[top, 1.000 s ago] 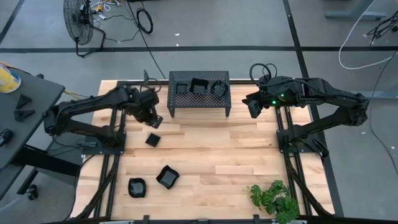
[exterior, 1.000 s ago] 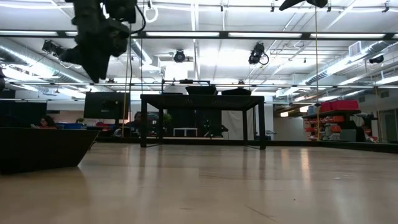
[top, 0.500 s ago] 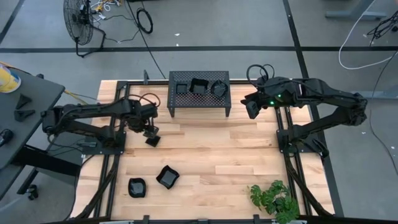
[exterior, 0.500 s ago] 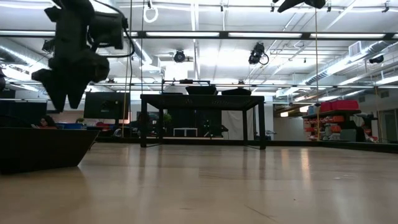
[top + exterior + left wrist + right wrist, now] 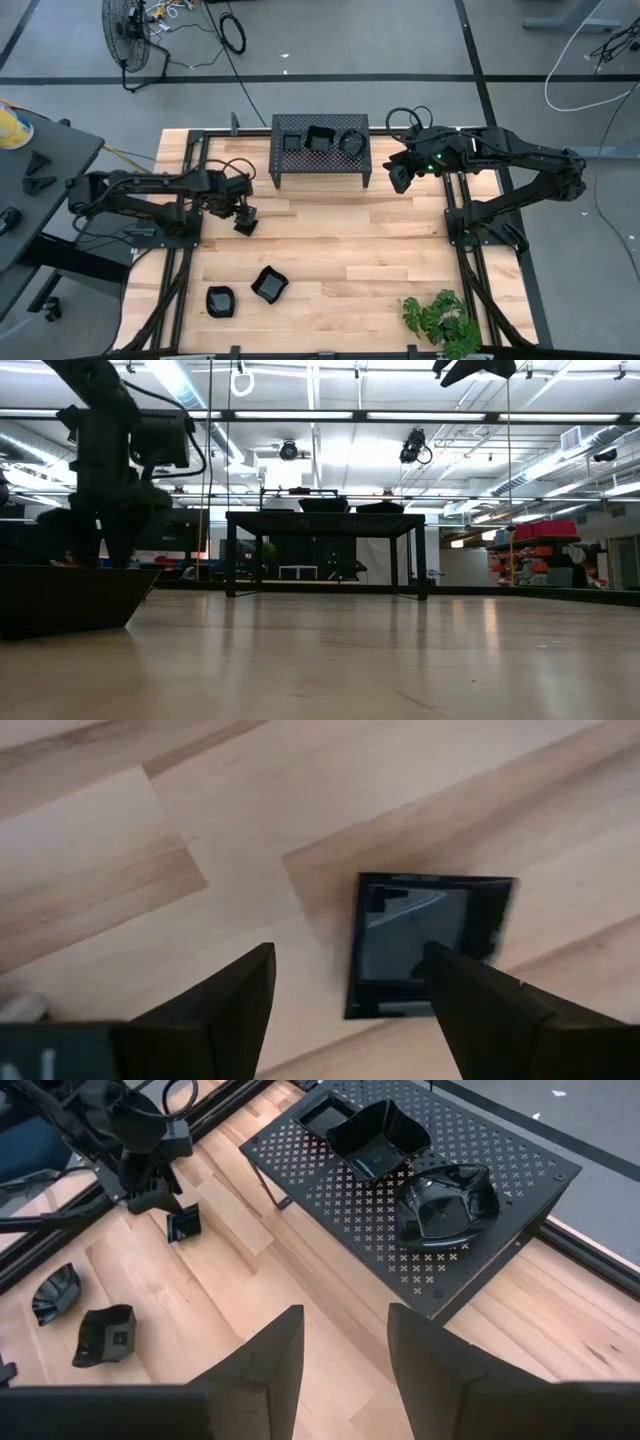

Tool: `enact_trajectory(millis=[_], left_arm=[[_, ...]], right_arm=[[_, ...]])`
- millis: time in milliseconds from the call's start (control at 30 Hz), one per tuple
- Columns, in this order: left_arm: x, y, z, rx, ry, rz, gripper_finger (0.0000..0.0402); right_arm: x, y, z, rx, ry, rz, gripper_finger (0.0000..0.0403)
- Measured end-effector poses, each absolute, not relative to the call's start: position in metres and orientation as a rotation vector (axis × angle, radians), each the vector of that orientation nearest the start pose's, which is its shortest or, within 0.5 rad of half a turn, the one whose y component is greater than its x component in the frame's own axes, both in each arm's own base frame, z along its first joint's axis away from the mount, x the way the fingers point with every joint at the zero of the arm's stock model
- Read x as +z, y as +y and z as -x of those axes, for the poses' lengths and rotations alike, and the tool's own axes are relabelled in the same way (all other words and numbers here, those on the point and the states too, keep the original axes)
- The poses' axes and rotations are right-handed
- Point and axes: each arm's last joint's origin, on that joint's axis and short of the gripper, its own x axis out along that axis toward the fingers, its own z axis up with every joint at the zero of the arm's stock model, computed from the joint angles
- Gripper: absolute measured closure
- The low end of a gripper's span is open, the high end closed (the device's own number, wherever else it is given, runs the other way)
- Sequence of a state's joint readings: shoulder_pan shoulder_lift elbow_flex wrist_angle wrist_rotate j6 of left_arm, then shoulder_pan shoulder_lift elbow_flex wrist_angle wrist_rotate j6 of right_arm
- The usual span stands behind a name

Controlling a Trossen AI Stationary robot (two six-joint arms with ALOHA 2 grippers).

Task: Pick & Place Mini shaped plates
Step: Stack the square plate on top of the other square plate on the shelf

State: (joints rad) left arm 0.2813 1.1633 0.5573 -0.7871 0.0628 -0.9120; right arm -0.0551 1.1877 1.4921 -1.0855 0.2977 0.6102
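A small square black plate [image 5: 244, 227] lies flat on the wooden table, left of centre. My left gripper [image 5: 243, 213] points down just above it, open. In the left wrist view one finger [image 5: 470, 1005] stands over the plate [image 5: 400, 935] and the other [image 5: 225, 1010] over bare wood beside it. Two more mini plates [image 5: 220, 300] [image 5: 269, 284] rest on the table nearer the front. Three plates [image 5: 291, 142] [image 5: 320, 138] [image 5: 352, 143] sit on the perforated stand [image 5: 320, 172]. My right gripper [image 5: 400, 176] hovers open, high beside the stand's right end, with nothing between its fingers.
The black stand on legs [image 5: 440, 1270] takes up the table's far middle. A green plant [image 5: 440, 320] sits at the near right corner. Black frame rails [image 5: 185, 250] run along both sides of the table. Bare wood lies between the stand and the front plates.
My left gripper has come down from stand height toward the small square plate, drawing a little toward the table's near left, and its fingers have opened wide. The plates have stayed where they were.
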Motion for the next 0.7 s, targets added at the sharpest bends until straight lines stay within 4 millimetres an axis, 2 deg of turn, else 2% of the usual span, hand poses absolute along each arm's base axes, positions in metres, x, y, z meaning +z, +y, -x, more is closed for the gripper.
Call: enact_trajectory(millis=[333, 567, 700], left_arm=[[0.137, 0.042, -0.154, 0.82, 1.171, 1.063, 0.0149], [0.135, 0.042, -0.155, 0.812, 1.159, 1.078, 0.0151], [0.135, 0.042, -0.155, 0.8, 1.164, 1.088, 0.0168]], right_arm=[[0.412, -0.02, -0.204, -0.559, 0.648, -0.479, 0.0254], [0.412, -0.02, -0.204, -0.562, 0.646, -0.487, 0.0254], [0.412, -0.02, -0.204, -0.562, 0.646, -0.488, 0.0254]])
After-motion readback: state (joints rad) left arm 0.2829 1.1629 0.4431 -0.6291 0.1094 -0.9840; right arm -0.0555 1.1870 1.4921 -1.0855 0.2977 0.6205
